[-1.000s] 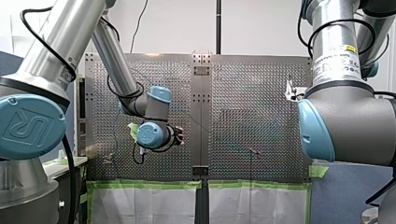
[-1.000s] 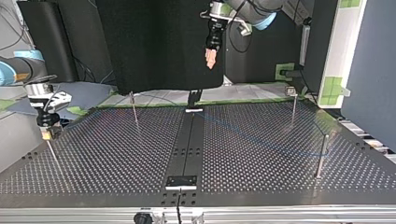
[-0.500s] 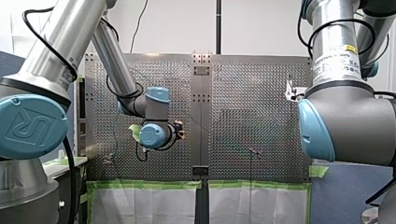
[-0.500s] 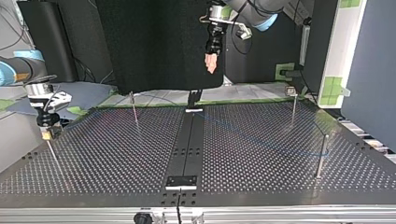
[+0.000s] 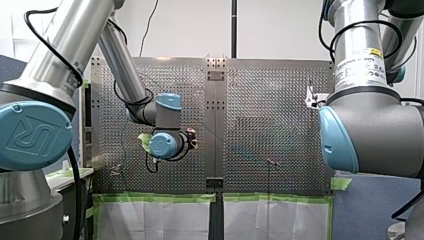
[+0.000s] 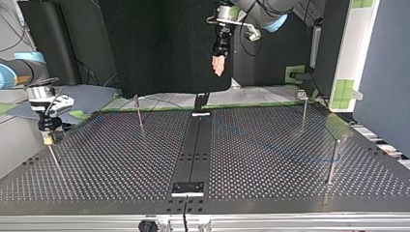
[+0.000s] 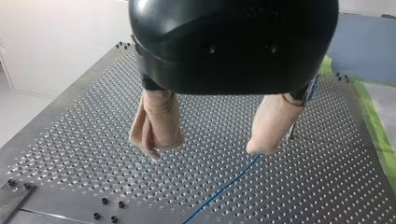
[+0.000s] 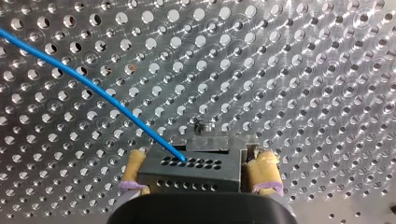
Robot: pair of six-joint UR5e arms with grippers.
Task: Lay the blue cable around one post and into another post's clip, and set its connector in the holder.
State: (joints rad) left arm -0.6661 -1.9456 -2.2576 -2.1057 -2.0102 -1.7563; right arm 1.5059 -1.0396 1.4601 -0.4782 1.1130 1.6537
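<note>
My right gripper (image 8: 198, 164) pinches the connector (image 8: 191, 171) by the table (image 6: 96, 159) edge, my left gripper (image 7: 210, 137) hangs wide open and empty, so I reckon the unguided blue cable (image 8: 93, 86) could snag a post (image 6: 139, 111).

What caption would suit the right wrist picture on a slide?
Right gripper, fingers clamped on the connector; blue cable trails across the perforated table.

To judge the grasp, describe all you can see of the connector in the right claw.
The connector is a dark grey rectangular block, plastic by its look, with two rows of small round holes across its face. The blue cable enters one hole of the upper row. It is clamped at both ends between the tan pads of the right claw, over the perforated table.
</note>
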